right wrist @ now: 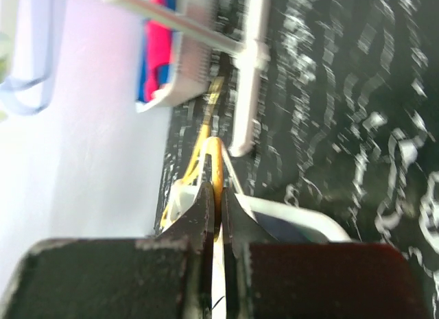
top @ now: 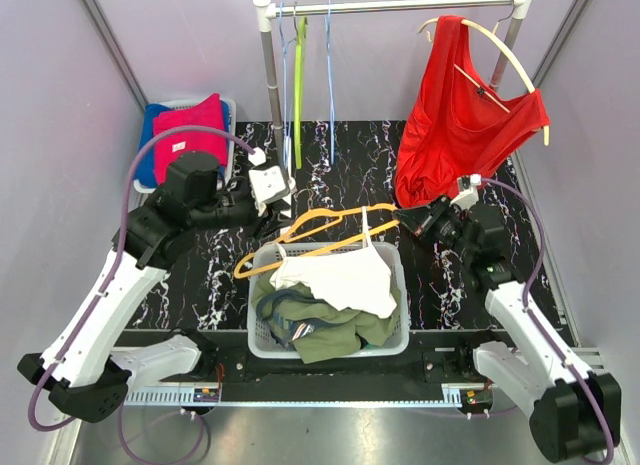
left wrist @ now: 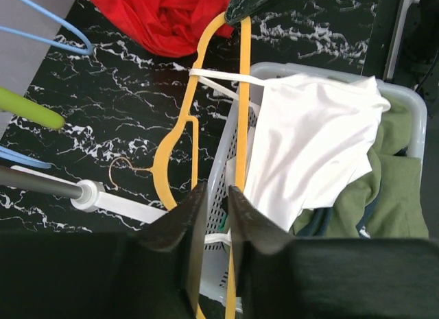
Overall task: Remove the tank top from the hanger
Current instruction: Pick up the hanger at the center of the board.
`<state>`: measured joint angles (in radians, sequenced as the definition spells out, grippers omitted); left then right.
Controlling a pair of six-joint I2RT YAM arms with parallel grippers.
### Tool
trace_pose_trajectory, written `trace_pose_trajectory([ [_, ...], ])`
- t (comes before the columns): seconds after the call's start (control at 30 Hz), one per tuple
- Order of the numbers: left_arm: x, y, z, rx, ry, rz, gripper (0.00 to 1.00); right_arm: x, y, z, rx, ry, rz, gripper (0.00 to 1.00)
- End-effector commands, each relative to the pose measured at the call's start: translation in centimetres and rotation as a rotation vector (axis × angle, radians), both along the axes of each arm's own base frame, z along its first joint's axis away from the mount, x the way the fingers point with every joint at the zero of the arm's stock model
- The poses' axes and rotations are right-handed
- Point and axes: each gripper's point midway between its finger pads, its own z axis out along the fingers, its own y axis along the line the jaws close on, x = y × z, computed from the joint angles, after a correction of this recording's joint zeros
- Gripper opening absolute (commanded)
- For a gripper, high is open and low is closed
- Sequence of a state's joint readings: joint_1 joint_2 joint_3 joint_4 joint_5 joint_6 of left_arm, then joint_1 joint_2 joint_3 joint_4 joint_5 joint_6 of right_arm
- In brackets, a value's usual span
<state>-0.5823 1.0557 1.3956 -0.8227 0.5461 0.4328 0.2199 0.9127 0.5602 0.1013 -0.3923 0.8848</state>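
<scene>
The white tank top (top: 335,275) lies crumpled on top of the clothes in the basket; it also shows in the left wrist view (left wrist: 315,140). Its thin straps still loop round the orange hanger (top: 320,225), which lies across the basket's far rim (left wrist: 240,72). My right gripper (top: 405,220) is shut on the hanger's right end (right wrist: 215,154), fingers pinched around it (right wrist: 216,188). My left gripper (top: 272,223) hovers over the hanger's hook side, jaws a narrow gap apart (left wrist: 216,188), with a white strap and the basket rim seen between them.
The white basket (top: 400,325) holds green clothes under the tank top. A red garment (top: 455,125) hangs on a wooden hanger from the rail (top: 390,5), its hem near my right gripper. Green and blue hangers (top: 297,75) hang at left. A bin of pink and blue cloth (top: 185,135) stands at far left.
</scene>
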Motion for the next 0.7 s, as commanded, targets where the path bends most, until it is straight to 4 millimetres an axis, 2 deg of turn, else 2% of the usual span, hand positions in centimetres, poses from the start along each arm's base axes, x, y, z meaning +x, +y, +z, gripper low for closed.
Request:
trace_pose_trajectory([
  [0.0,-0.2,-0.1,4.5,-0.098,-0.063,0.008,0.47,-2.2,0.9,5.6,-0.044,-0.339,0.135,0.0],
  [0.1,-0.2,0.1,5.8,-0.125,-0.074,0.023,0.63,-3.4,1.3,6.0,-0.041,-0.37,0.188,0.0],
  [0.2,-0.1,0.4,6.1,-0.136,-0.068,0.046,0.66,-4.6,1.7,6.3,-0.015,-0.399,0.232,0.0],
  [0.27,0.0,0.6,6.2,-0.143,-0.06,0.06,0.68,-5.6,1.9,7.3,0.001,-0.45,0.261,0.0],
  [0.3,0.2,0.8,6.0,-0.144,-0.05,0.077,0.74,-6.0,2.0,7.6,0.01,-0.464,0.275,0.0],
  [0.37,0.4,0.9,5.7,-0.145,-0.038,0.093,0.79,-6.7,2.2,8.8,0.02,-0.52,0.301,0.0],
  [0.5,0.5,0.7,4.2,-0.139,-0.006,0.089,0.8,-6.5,2.2,9.5,-0.01,-0.568,0.299,0.0],
  [0.67,0.4,0.7,4.5,-0.147,-0.007,0.088,0.82,-5.8,2.7,8.8,0.054,-0.58,0.309,0.0],
])
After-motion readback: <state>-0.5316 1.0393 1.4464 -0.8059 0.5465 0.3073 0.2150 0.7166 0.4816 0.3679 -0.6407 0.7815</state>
